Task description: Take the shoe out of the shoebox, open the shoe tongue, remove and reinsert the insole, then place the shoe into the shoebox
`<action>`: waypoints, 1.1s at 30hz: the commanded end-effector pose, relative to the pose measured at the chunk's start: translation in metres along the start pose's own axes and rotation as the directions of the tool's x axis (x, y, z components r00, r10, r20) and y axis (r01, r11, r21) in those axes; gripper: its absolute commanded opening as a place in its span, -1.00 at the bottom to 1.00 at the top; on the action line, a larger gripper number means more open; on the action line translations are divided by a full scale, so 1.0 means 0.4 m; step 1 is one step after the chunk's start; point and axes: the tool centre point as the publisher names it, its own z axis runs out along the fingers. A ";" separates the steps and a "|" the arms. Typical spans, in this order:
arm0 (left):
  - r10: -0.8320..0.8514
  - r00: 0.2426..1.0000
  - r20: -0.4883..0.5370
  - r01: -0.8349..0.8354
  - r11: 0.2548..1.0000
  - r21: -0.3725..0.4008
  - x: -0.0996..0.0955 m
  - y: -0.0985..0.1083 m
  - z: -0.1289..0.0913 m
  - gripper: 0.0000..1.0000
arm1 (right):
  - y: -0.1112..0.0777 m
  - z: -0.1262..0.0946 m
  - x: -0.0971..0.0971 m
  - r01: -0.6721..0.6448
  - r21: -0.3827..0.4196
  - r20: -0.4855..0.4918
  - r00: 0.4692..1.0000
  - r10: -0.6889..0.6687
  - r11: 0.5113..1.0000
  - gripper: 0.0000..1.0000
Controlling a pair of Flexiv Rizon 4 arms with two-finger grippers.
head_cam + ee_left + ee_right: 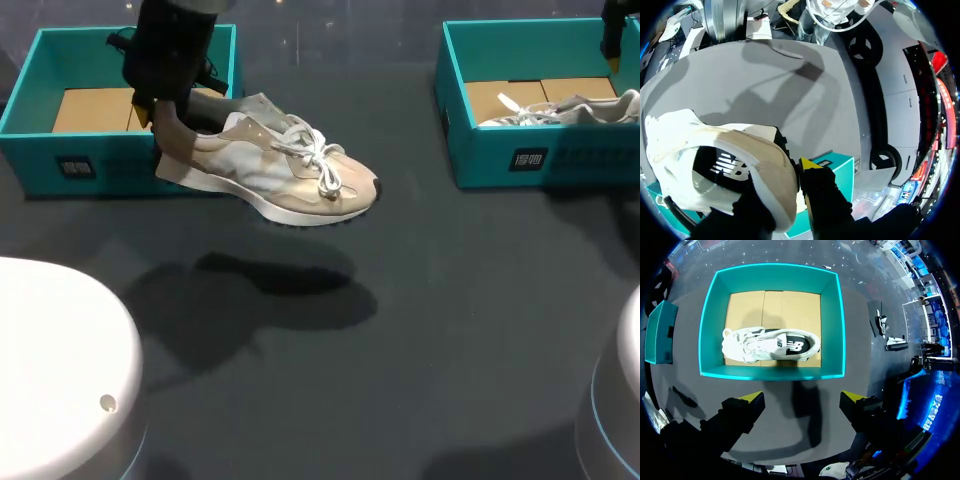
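- The left gripper (158, 118) is showing a matte-black housing (165, 55) and a bright yellow fingertip (809, 164), over the table's (450, 300) far left.
- The right gripper (802, 400) is wearing two blocky black fingers (737, 416), each ending in a yellow wedge.
- Rounded white bases (60, 370) are bulging at the table's near corners; the right one (612, 410) is carrying a pale blue ring (592, 405).

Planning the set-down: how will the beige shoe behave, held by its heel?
Probably light: the shoe hangs near level from a heel grip alone. Its soft-looking collar may flex or slip. Lace loops could snag on the box.
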 end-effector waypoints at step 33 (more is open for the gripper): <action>0.025 1.000 0.007 -0.025 0.998 0.056 -0.220 -0.014 0.090 -1.00 | -0.002 -0.001 0.000 0.000 -0.001 0.000 1.000 0.000 1.000 1.00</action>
